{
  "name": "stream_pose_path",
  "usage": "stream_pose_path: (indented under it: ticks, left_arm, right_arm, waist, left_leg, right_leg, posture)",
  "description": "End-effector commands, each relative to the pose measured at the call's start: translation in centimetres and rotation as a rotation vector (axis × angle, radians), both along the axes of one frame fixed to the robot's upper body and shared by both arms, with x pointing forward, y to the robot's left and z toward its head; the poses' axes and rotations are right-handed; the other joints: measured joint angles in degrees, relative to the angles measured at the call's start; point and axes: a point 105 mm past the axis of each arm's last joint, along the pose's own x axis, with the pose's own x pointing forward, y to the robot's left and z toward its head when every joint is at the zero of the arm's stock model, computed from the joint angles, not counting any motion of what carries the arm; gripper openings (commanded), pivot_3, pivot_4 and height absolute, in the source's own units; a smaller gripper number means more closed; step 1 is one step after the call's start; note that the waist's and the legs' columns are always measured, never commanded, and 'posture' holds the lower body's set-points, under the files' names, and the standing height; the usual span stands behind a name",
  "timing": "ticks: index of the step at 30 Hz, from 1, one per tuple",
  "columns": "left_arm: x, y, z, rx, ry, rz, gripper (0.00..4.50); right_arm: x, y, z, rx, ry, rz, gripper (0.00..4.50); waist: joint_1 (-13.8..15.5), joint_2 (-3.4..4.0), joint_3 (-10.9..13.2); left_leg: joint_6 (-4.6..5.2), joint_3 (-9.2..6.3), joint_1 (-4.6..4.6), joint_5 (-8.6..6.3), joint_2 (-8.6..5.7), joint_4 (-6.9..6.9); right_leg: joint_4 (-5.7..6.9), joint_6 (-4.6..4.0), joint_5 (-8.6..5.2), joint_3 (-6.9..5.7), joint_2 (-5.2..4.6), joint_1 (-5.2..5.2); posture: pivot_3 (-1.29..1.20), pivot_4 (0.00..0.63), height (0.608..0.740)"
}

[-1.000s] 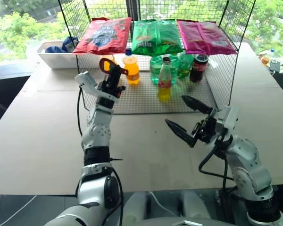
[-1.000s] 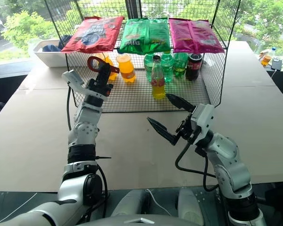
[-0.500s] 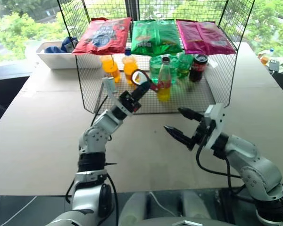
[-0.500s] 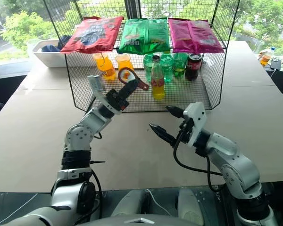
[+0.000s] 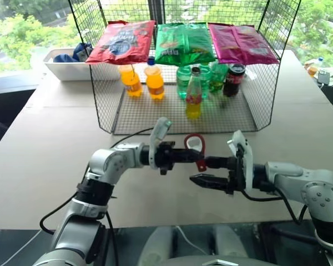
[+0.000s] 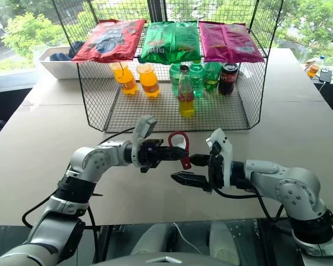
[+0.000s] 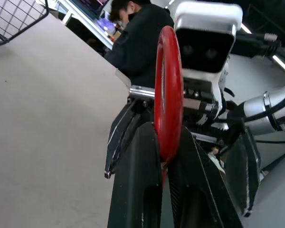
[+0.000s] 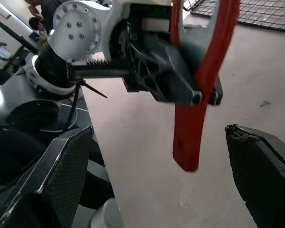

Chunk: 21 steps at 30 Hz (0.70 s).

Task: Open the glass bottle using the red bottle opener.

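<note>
The red bottle opener (image 5: 195, 145) is pinched by its loop in my left gripper (image 5: 184, 154), which is shut on it and points to the right above the table's front middle. Its handle (image 8: 187, 142) hangs down. My right gripper (image 5: 203, 171) points left toward it, open, fingertips just short of the handle. In the right wrist view the opener hangs between my two spread fingers (image 8: 57, 175), ahead of them. The glass bottle (image 5: 193, 94), with yellow liquid and a red label, stands upright on the wire rack's floor, far behind both grippers.
The wire rack (image 5: 241, 113) holds two orange bottles (image 5: 154, 80), green bottles (image 5: 184, 77) and a dark bottle (image 5: 233, 78), with three snack bags (image 5: 183, 41) on top. A white bin (image 5: 64, 66) sits back left. A person (image 7: 137, 42) shows beyond the table in the left wrist view.
My left arm has swung the opener down from the rack's front to the table's front middle, now pointing right. My right gripper has rolled, sunk a little and faces the opener.
</note>
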Motion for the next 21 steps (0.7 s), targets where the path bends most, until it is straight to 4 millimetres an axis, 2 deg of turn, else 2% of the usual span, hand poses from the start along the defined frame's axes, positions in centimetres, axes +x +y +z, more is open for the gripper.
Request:
stream_pose_path:
  ticks: [1, 2, 3, 4, 10, 12, 21]
  left_arm:
    - [-0.4, -0.6, 0.8, -0.032, -0.048, -0.028, 0.05]
    - [-0.4, -0.7, 0.8, -0.036, -0.050, -0.028, 0.05]
    - [-0.4, -0.8, 0.9, -0.040, -0.052, -0.027, 0.00]
    - [-0.4, -0.8, 0.9, -0.044, -0.052, -0.025, 0.00]
    - [-0.5, -0.9, 1.0, -0.057, -0.054, -0.020, 0.00]
    - [-0.5, -1.0, 1.0, -0.064, -0.054, -0.015, 0.00]
    - [-0.3, -1.1, 1.4, -0.092, -0.052, 0.006, 0.00]
  right_arm:
    - [-0.6, 0.8, 0.8, 0.031, 0.012, 0.044, 4.50]
    - [-0.7, 1.0, 0.8, 0.029, 0.020, 0.057, 4.50]
    - [-0.9, 1.2, 0.8, 0.027, 0.026, 0.066, 3.96]
    - [-1.0, 1.3, 0.7, 0.024, 0.030, 0.074, 3.71]
    - [-1.2, 1.5, 0.6, 0.007, 0.043, 0.090, 0.84]
    - [-1.4, 1.4, 0.4, -0.017, 0.043, 0.101, 0.04]
    - [-1.8, 1.5, -0.3, -0.046, 0.068, 0.121, 0.04]
  waist:
    - [0.0, 0.00, 0.0]
    - [0.0, 0.00, 0.0]
    - [0.0, 0.00, 0.0]
    - [0.0, 0.00, 0.0]
    - [0.0, 0.00, 0.0]
    - [0.0, 0.00, 0.0]
    - [0.0, 0.00, 0.0]
  left_leg:
    - [0.00, 0.01, -0.01, 0.00, 0.00, 0.00]
    - [0.00, 0.01, -0.02, 0.00, 0.00, 0.00]
    - [0.01, 0.01, -0.03, 0.00, 0.00, 0.00]
    - [0.00, 0.01, -0.03, 0.00, 0.00, 0.00]
    - [0.01, 0.01, -0.03, 0.00, 0.00, 0.00]
    - [0.01, 0.02, -0.03, 0.00, 0.00, 0.00]
    - [0.01, 0.02, -0.02, -0.01, 0.01, -0.01]
  right_leg:
    - [-0.01, 0.00, 0.00, 0.00, 0.00, 0.00]
    - [-0.03, 0.00, 0.00, 0.01, -0.01, 0.00]
    - [-0.03, 0.01, 0.00, 0.01, -0.02, -0.01]
    - [-0.03, 0.01, 0.00, 0.01, -0.02, -0.01]
    - [-0.03, 0.01, 0.00, 0.01, -0.02, -0.01]
    - [-0.03, 0.01, 0.00, 0.01, -0.02, -0.01]
    - [-0.03, 0.01, 0.00, 0.01, -0.01, -0.01]
  posture:
    - [0.00, 0.150, 0.740]
    - [0.00, 0.150, 0.740]
    - [0.00, 0.150, 0.740]
    - [0.00, 0.150, 0.740]
    - [0.00, 0.150, 0.740]
    - [0.00, 0.150, 0.740]
    - [0.00, 0.150, 0.740]
